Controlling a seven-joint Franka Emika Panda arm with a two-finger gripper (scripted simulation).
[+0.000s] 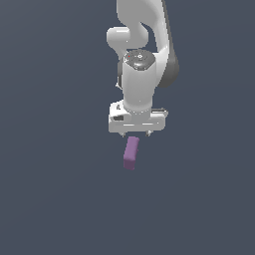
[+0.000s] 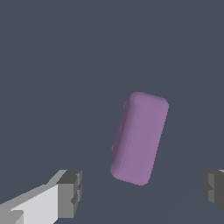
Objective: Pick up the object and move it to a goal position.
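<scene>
Grey-blue surface [image 1: 50,199] fills both views, flat and unmarked, and everything else sits against it. Largest on it is the white arm [image 1: 142,50], which comes down from the top edge of the exterior view through a rounded joint and a thick upright wrist section with a dark cap. Below that wrist is the white gripper [image 1: 138,133], a broad flat body whose two short fingers barely show under its lower edge in the exterior view. In the wrist view the two dark grey fingertips [image 2: 70,193] stand far apart at opposite sides of the picture, so the gripper is spread wide and has hold of nothing. Smallest is the purple block [image 1: 131,153], a plain matte bar with rounded corners, clearly narrower than the gripper body. In the exterior view it lies directly below the gripper, its upper end just under the gripper's lower edge and its long side leaning slightly toward the exterior view's left as it runs away from the gripper. In the wrist view the block [image 2: 139,138] lies between the two fingertips but touches neither, roughly midway between them, with its long axis tilted rather than square to the line joining the fingers. Whether the fingertips reach down to the block's level cannot be told.
</scene>
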